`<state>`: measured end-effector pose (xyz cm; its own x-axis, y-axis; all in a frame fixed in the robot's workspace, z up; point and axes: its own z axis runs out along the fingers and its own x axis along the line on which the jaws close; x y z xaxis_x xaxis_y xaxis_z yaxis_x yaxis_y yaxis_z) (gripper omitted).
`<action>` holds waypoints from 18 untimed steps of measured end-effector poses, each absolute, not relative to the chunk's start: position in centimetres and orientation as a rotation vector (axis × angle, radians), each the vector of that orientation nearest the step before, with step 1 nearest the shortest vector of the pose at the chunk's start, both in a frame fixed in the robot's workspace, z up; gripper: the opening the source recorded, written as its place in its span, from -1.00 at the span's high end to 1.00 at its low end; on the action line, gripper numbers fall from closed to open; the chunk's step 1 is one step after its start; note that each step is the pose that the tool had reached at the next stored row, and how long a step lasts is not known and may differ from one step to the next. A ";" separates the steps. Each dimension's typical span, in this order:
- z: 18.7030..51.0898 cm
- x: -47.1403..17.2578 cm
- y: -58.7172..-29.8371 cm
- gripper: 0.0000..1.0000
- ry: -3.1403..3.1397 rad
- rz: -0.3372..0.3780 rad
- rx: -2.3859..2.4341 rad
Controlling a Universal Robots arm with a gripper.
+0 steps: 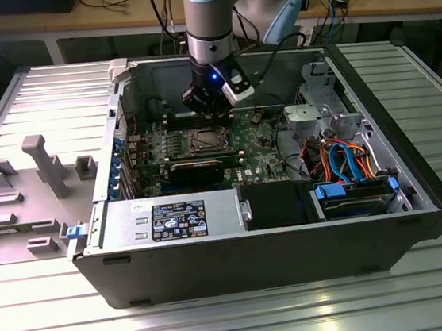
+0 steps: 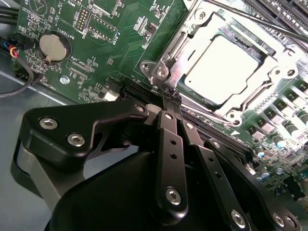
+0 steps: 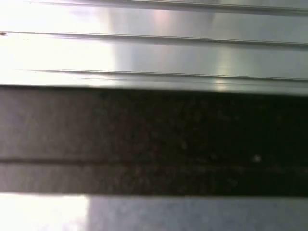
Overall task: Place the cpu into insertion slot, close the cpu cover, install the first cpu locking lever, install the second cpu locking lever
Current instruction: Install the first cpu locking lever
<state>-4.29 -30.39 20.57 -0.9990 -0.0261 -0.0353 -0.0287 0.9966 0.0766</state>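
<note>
With the cpu (image 2: pixel 223 71) seated in the insertion slot (image 1: pixel 204 141) under the lowered cpu cover (image 2: pixel 169 50), the gripper (image 2: pixel 171 95), jaws closed empty, seems at the locking-lever step, needing a precise press.

**UR arm: silver-grey tubes, black linkage gripper**

Arm (image 1: pixel 208 15) in the exterior view: silver-grey cylindrical segments w/ pale blue joint caps, black band at the wrist, small blue light lit just below it. Pale grey/white camera block strapped on one side of the wrist; dark cables trail behind. Gripper (image 2: pixel 172 96) in the second wrist view: matte black linkage bars, rounded outlines, silver hex-socket screws at each pivot, small holes along the fingers (image 2: pixel 169 130), which taper to slim tips.
</note>
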 end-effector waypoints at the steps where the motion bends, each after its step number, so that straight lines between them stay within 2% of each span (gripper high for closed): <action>1: 20.7 -4.3 -30.4 0.79 3.105 0.120 -0.043; 18: 20.5 -4.2 -30.4 0.79 3.105 0.118 -0.043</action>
<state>-4.24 -30.39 20.53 -0.9990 -0.0263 -0.0351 -0.0289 0.9967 0.0756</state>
